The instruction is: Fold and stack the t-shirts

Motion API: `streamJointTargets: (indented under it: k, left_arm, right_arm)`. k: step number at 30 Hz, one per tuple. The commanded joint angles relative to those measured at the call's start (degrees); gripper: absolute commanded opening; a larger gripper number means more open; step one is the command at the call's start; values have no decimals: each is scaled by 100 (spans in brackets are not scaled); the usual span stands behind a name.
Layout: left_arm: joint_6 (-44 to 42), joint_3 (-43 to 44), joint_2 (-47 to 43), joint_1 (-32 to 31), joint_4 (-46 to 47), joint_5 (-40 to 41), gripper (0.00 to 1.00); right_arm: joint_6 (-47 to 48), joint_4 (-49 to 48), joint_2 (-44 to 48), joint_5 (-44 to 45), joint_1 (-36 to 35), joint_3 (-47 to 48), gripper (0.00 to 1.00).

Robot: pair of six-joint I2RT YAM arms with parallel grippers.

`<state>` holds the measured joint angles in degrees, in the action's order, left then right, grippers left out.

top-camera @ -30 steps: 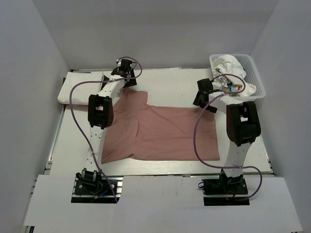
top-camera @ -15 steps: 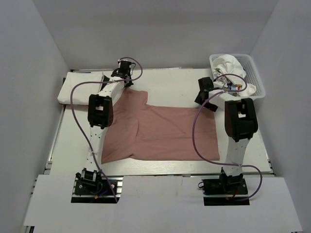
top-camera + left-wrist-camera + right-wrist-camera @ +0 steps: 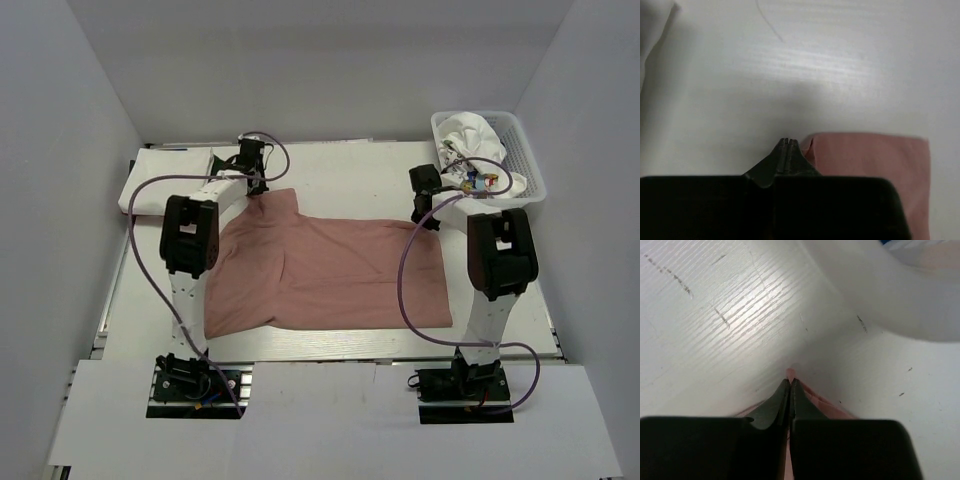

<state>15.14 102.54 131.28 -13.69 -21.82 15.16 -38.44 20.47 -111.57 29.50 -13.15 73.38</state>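
Dusty-pink cloth t-shirt lying flat on the white bench. Right jaws pinch its far corner. Left jaws are pressed together beside the sleeve edge, hold uncertain. Risk: a one-sided lift would skew the fold.

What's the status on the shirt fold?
Left gripper shut beside far-left corner of pink t-shirt, hold unclear. Right gripper shut on its far-right corner. Shirt partly folded, near side turned in. Basket close by right gripper.

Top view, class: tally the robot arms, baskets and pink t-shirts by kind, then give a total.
robot arms: 2, the left arm and the right arm
basket: 1
pink t-shirt: 1
total: 4
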Motion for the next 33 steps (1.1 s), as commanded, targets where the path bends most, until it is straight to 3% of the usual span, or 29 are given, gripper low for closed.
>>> streamJointTargets:
  k: [1,4,8,14,21,25,30,32,33]
  left_arm:
    - [-107,-786,-1391,-134,652,-222,0]
    - [59,-2303,-2453,-134,1188,-224,0]
    - [130,-3607,-3546,-134,1769,-417,0]
    - [472,-5085,-5365,-186,1770,-707,0]
    - [1650,-6844,-7773,-239,1356,-734,0]
    - [2421,-7729,-8853,-239,655,-637,0]
    - [3222,-8101,-9603,-239,-836,-409,0]
    - [3486,-8101,-9657,-239,-1296,-408,0]
    - [3792,-8110,-9718,-291,-1724,-600,0]
  right_arm:
    - [178,-218,495,179,-100,-139,0]
    - [266,-464,968,267,-241,-482,0]
    - [310,-798,1443,302,-337,-974,0]
    - [231,-763,2426,329,-417,-1852,0]
    - [91,-878,3404,232,-355,-2803,0]
    - [3,-904,3756,223,-329,-3189,0]
    - [-120,-729,3827,258,-285,-3489,0]
    - [-182,-615,3792,302,-267,-3550,12]
    - [-260,-510,3792,415,-250,-3603,12]
